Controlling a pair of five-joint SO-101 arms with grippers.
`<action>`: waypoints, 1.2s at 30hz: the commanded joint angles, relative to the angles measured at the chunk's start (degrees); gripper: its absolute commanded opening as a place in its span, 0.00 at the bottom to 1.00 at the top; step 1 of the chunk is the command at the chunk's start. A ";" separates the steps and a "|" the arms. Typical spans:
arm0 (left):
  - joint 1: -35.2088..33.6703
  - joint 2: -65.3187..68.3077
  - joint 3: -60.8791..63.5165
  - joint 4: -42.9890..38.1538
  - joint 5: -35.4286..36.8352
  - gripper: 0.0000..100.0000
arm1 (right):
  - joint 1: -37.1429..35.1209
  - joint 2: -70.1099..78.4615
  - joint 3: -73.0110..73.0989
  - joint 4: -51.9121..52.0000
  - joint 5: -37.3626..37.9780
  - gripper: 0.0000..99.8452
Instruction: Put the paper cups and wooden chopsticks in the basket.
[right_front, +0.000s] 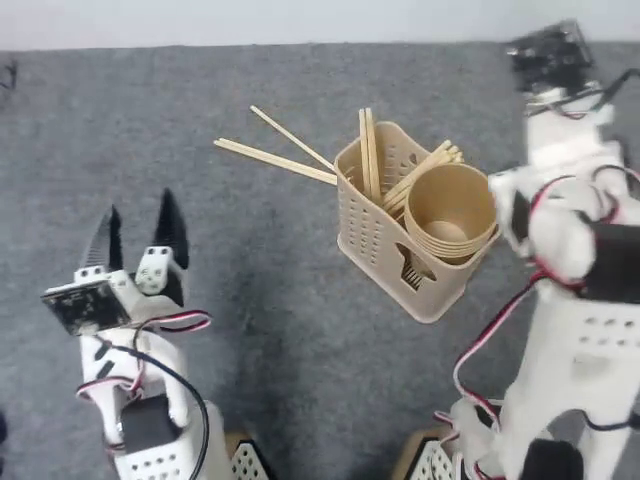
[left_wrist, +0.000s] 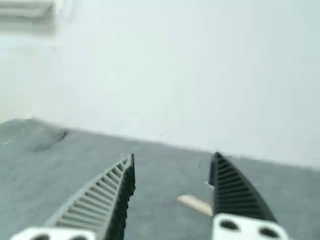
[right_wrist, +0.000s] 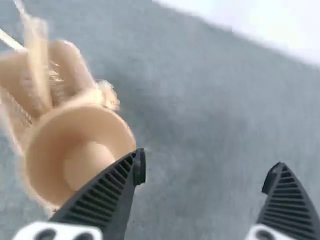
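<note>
Starting at the left, the left gripper (right_front: 140, 222) is seen with its jaws spread apart and nothing held. Ahead of it, three wooden chopsticks (right_front: 275, 160) are found outside the basket (right_front: 375, 240), their long axes slanting toward its near wall. Whether they touch the rim cannot be told. Their free ends are judged nearer this arm. Paper cups (right_front: 450, 215) are stacked inside the basket. The right gripper (right_wrist: 207, 165) is likewise spread and empty, just beside the cups.
</note>
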 joint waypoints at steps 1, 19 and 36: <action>5.71 -0.26 -7.96 4.57 2.02 0.25 | 9.27 -4.44 8.35 -6.90 -3.34 0.37; 15.38 21.01 -50.15 32.26 17.67 0.25 | 14.64 -30.55 73.76 -49.54 -17.49 0.37; 21.10 69.27 -83.82 56.97 22.51 0.25 | 9.80 -24.22 82.64 -60.53 -17.05 0.37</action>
